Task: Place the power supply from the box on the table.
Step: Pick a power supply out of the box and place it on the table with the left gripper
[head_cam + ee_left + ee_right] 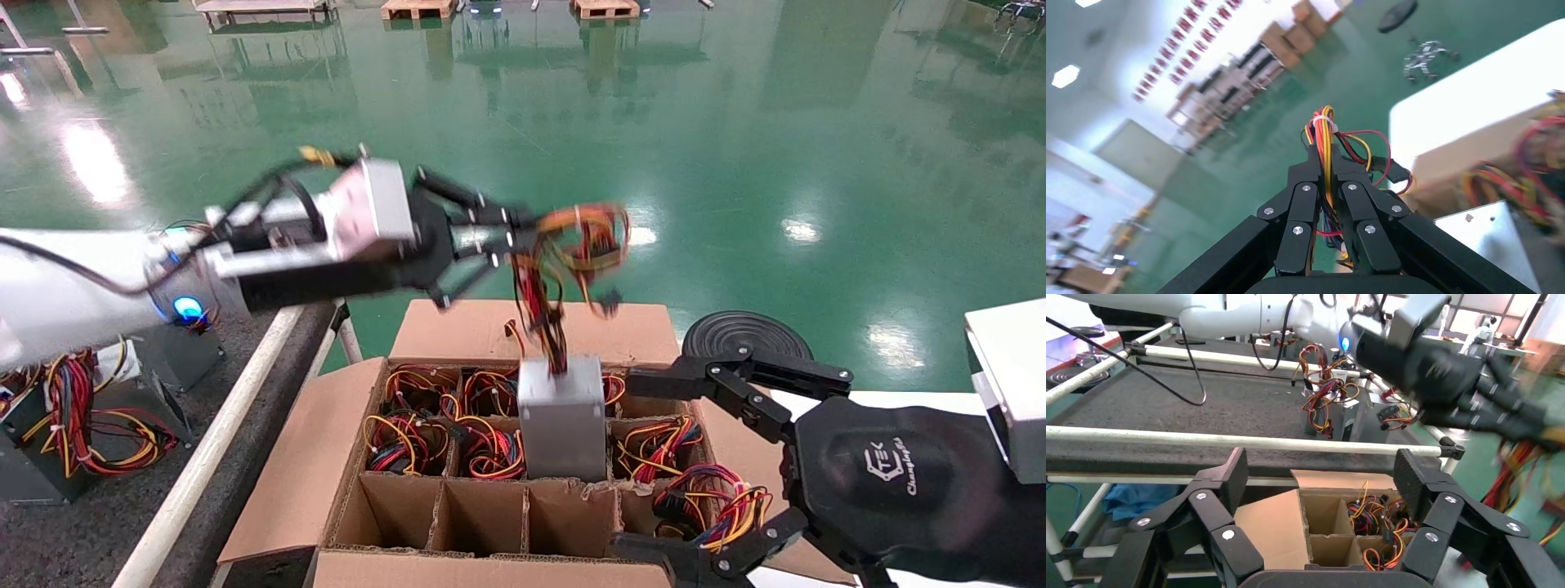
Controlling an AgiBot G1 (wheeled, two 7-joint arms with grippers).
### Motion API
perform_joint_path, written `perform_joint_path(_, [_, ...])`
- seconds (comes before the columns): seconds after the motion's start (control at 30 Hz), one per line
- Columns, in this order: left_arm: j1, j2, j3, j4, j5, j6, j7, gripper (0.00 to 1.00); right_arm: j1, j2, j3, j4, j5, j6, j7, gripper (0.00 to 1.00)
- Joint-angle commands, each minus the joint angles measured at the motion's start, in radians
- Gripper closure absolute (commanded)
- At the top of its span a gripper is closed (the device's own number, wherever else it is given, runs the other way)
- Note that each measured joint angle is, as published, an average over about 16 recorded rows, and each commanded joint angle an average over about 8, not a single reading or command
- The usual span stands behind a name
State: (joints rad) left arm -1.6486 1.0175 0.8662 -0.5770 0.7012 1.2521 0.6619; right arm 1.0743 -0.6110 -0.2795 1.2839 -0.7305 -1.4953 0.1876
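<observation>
The left gripper (523, 237) hangs above the far side of the box (327, 457), its fingers (1309, 190) pressed together on the wire bundle (572, 245) of the power supply (564, 416). The left wrist view shows red, yellow and orange wires (1324, 131) running between the closed fingers and tied with a white band beyond the tips. The power supply hangs below the gripper by these wires, its grey metal body upright, with its lower part in front of the divider grid around the middle cells; whether it touches the dividers cannot be told. The far cells on either side of it hold other units with coloured wire bundles (409, 433), and the near row of cells (482, 514), except the right one, shows bare cardboard. The right gripper (686, 465) sits low at the box's right side, its fingers spread wide and holding nothing; one finger reaches over the far right edge of the box and the other lies at the near right corner beside a wire bundle (719, 506). To the left of the box, past its open flap, lies the table (82, 523) with its white rail (212, 441); several more power supplies (49, 425) rest on it. A black round base (744, 331) stands on the green floor (735, 122) beyond the box.
</observation>
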Motion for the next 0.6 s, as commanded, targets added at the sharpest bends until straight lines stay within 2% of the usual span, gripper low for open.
perform_joint_path(0.03, [-0.016, -0.007, -0.016, -0.008, 0.0, -0.008, 0.007, 1.0, 0.0, 0.0, 0.0, 0.0, 0.0, 0.0, 0.0, 0.0])
perform_joint_path(0.6, [-0.145, -0.06, -0.093, -0.007, 0.106, -0.165, 0.043, 1.0, 0.0, 0.0, 0.0, 0.0, 0.0, 0.0, 0.0, 0.0])
